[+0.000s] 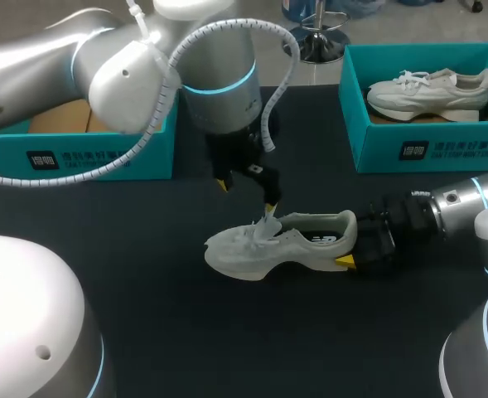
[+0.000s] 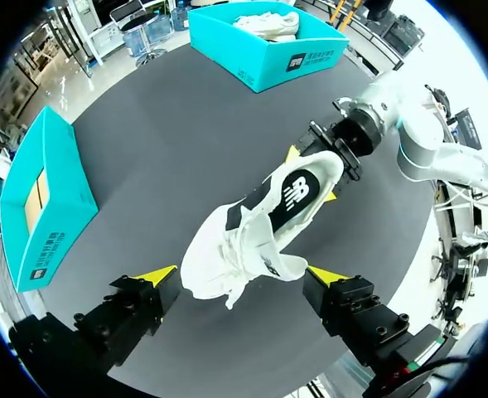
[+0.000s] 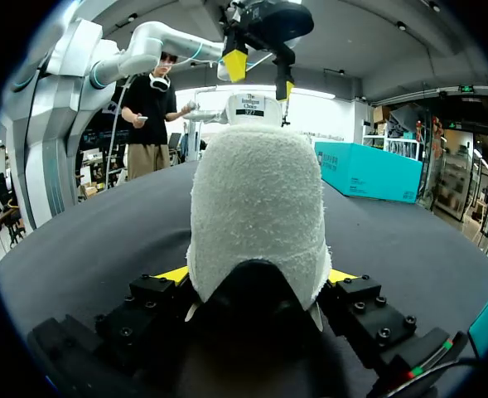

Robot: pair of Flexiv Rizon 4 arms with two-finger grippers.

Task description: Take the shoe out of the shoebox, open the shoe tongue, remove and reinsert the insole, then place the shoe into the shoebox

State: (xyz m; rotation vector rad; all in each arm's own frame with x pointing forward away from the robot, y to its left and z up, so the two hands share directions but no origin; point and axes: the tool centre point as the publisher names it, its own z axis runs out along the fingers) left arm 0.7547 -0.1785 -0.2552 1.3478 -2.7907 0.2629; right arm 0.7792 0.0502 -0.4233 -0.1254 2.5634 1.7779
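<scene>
Currently the white sneaker (image 1: pixel 281 245) stands upright on the table (image 1: pixel 144 274), out of its box, so the tongue-opening step is judged to be in hand. The right gripper (image 3: pixel 258 278) clamps the heel from both sides, with its fingers closed on the sneaker. The left gripper (image 2: pixel 242 275) hangs over the lacing with its fingers spread, one on each side of the forefoot, gripping nothing. In the head view one yellow tip sits right at the raised tongue (image 1: pixel 266 224); you cannot tell whether it touches. The insole (image 2: pixel 297 192) lies seated inside the shoe, so it is judged not yet removed. The left shoebox (image 1: pixel 12 153) stands at the table's far left. The right shoebox (image 1: pixel 459 149) holds a second sneaker (image 1: pixel 430 91).

Next, lower the left fingers onto the tongue, close them on it and draw it toward the toe. Keep the heel clamp firm, since the pull will tend to tip or drag the sneaker. Avoid catching the laces (image 2: pixel 227 261).
</scene>
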